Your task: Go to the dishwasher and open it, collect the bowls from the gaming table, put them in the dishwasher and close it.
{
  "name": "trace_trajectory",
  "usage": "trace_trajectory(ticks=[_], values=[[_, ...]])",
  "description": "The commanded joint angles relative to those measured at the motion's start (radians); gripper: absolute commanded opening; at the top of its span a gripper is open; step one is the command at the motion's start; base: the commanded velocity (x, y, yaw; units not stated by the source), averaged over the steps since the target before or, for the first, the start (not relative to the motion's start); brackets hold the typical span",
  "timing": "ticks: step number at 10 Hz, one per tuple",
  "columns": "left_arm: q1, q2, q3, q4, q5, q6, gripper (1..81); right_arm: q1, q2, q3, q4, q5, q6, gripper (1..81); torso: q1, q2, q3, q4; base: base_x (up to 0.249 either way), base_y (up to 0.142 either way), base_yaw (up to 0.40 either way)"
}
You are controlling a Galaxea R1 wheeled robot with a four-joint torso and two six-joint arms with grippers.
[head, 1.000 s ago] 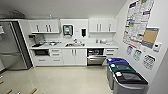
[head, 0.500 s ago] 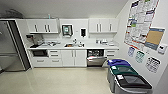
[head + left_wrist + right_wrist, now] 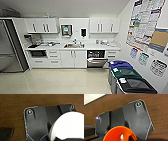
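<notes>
The dishwasher (image 3: 96,62) is built into the white cabinets at the far wall, right of the sink. Its steel door leans open and the dark inside (image 3: 96,53) shows above it. An orange-red bowl (image 3: 119,134) hangs close to the right wrist camera, above the robot's dark plate, and my right gripper (image 3: 125,138) is shut on its rim. A round bowl with a white outside (image 3: 68,125) fills a corner of the left wrist view, carried in the same way by my left gripper. The gaming table is out of view.
Three bins stand in a row along the right wall: blue-lidded (image 3: 120,65), green-lidded (image 3: 126,73) and black (image 3: 136,86). A steel fridge (image 3: 8,47) takes the left side. Posters (image 3: 146,22) cover the right wall. Cream floor (image 3: 57,81) stretches toward the cabinets.
The whole head view has shifted slightly, with the kitchen a little nearer, so the camera has moved. Nothing in the room has moved.
</notes>
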Motion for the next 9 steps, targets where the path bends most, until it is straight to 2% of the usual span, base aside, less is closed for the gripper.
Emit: trace_trajectory(ticks=[1,9], values=[[-0.053,-0.012,0.001,0.005,0.034,0.0,1.0,0.045,-0.007,0.003,-0.011,-0.047,-0.003,1.0,0.0,0.0,0.0,0.0,0.167,0.0,0.0],[-0.057,-0.009,0.001,0.007,0.035,0.001,1.0,0.043,-0.002,0.003,-0.011,-0.047,-0.003,1.0,0.0,0.0,0.0,0.0,0.167,0.0,0.0]])
